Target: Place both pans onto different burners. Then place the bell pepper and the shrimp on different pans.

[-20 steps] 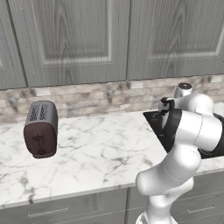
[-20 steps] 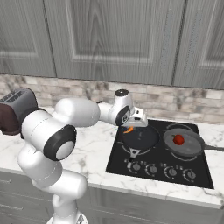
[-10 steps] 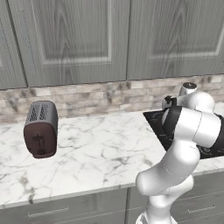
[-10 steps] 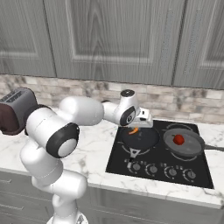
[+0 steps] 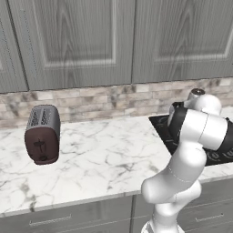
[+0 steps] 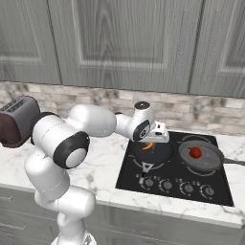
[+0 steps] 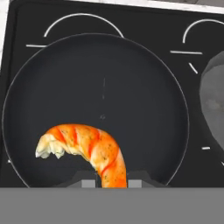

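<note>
The shrimp (image 7: 89,151) is pinched between the narrowed jaws of the gripper (image 7: 111,178), hanging above the black pan (image 7: 100,78) on the cooktop (image 6: 191,184). The bell pepper (image 6: 194,152) lies in the dark grey pan (image 6: 203,160) just beside the black pan.

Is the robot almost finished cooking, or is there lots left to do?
Almost finished. Both pans sit on the cooktop on different burners, and the bell pepper already lies in the dark grey pan. The pincer is shut on the shrimp, holding it over the black pan. What's left is letting the shrimp go into that pan.
</note>
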